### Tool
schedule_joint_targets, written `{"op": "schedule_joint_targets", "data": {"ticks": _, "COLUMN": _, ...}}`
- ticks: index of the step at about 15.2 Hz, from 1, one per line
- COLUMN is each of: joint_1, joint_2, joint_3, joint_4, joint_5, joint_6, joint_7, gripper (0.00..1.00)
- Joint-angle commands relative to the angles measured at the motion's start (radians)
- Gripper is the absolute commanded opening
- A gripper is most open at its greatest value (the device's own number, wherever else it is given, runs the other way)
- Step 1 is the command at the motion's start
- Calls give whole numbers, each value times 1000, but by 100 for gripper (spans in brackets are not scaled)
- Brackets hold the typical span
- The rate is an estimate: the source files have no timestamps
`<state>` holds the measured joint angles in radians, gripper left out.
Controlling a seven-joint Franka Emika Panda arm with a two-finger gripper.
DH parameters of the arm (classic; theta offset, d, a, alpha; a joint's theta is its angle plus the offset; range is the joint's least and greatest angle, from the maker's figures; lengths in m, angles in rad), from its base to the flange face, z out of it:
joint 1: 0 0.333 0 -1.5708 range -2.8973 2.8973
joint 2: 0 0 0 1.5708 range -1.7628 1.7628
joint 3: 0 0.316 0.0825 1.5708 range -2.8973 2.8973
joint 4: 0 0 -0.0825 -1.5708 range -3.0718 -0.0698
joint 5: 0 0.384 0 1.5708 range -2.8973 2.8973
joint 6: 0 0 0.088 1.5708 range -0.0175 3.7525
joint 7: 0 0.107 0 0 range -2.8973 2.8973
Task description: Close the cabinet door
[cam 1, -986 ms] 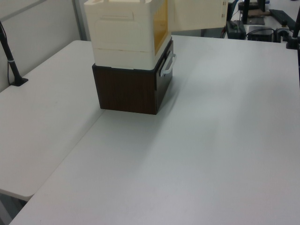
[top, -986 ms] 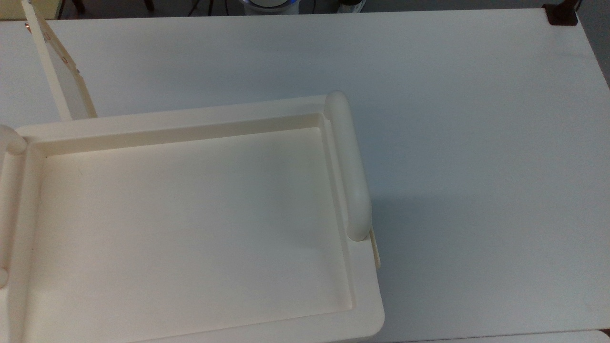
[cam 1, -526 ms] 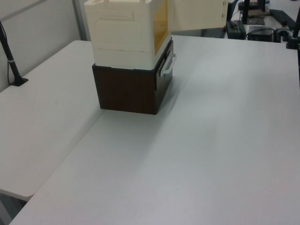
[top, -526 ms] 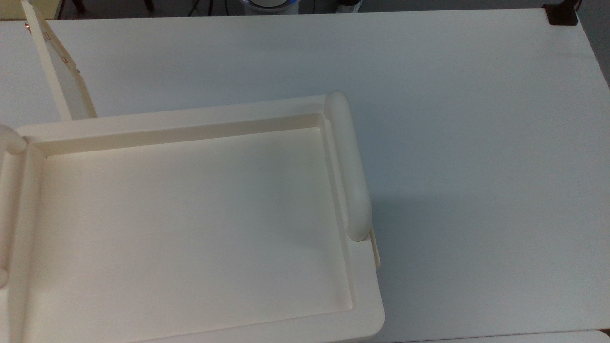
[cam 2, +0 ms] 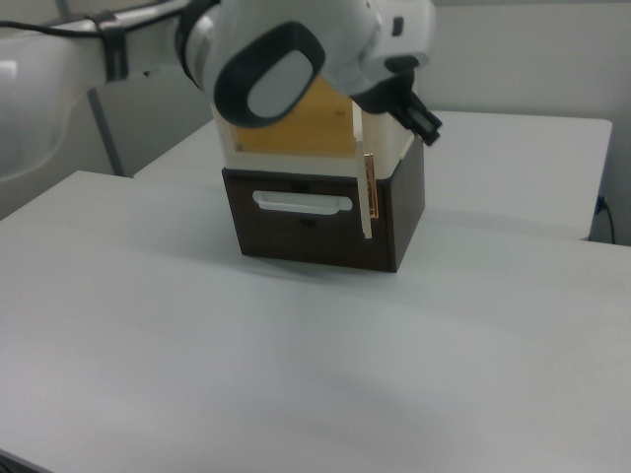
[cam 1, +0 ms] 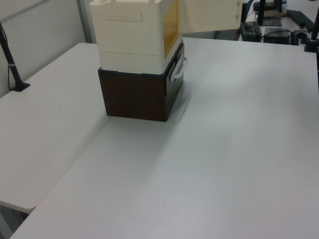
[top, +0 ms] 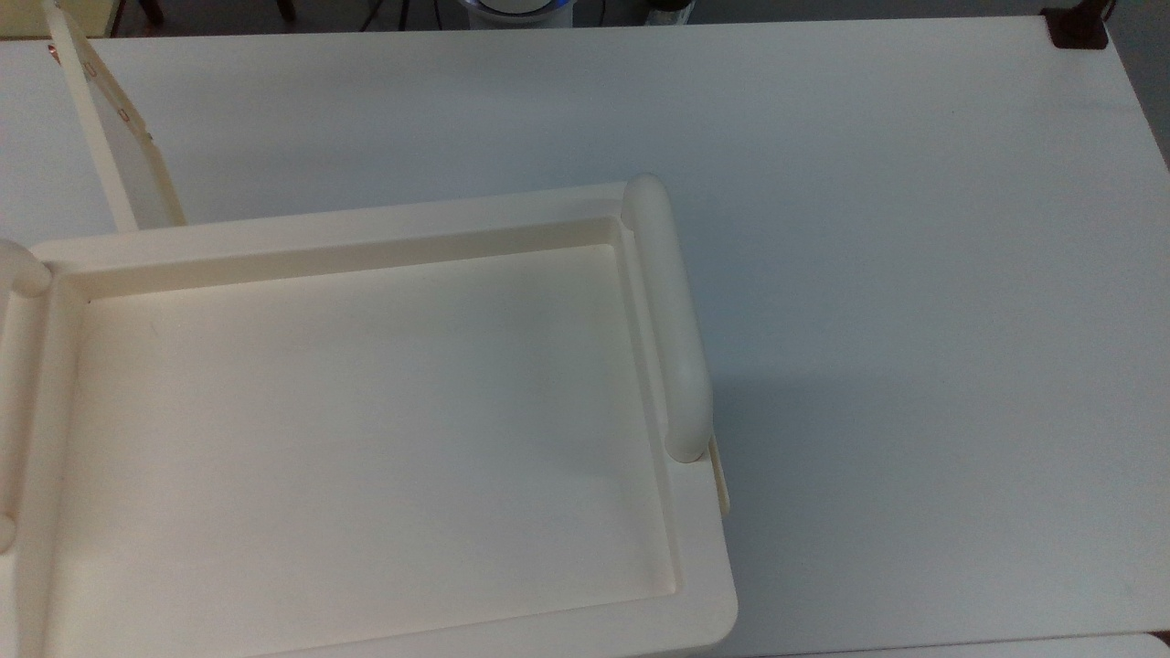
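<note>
The cream cabinet (cam 1: 129,30) stands on a dark brown drawer box (cam 1: 134,94). Its recessed tray top (top: 366,224) lies in the lower left of the top view. The cabinet door (top: 119,137) stands swung open, away from the amber opening (cam 2: 296,133). In the right view the door (cam 2: 365,187) is seen edge-on, with reddish marks down its edge. In the left view the door (cam 1: 209,15) juts toward the left view's right. My gripper (cam 2: 416,113) is at the door's upper edge, on the right view's right of it. The white arm hides the cabinet's top.
The drawer box has a white handle (cam 2: 301,203). The white table (top: 914,274) spreads wide around the cabinet. A rounded handle bar (top: 672,320) runs along the tray's short side. A black post (cam 1: 12,64) stands at the left view's left; dark equipment (cam 1: 279,30) sits behind the table.
In the top view the door's far end has shifted very slightly. My gripper has moved toward the right view's right.
</note>
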<state>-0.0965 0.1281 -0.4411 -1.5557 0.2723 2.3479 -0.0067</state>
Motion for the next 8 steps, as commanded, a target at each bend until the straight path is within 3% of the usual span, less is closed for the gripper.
{"op": "schedule_joint_targets", "data": {"ticks": 1, "joint_1": -9, "joint_2": 19, "joint_3": 2, "joint_4": -18, "joint_5": 15, "joint_6": 19, "joint_7": -42, "gripper": 0}}
{"op": "schedule_joint_targets", "data": {"ticks": 8, "joint_1": 20, "joint_2": 47, "joint_3": 41, "joint_4": -41, "joint_5": 4, "joint_6": 5, "joint_7": -39, "gripper": 0}}
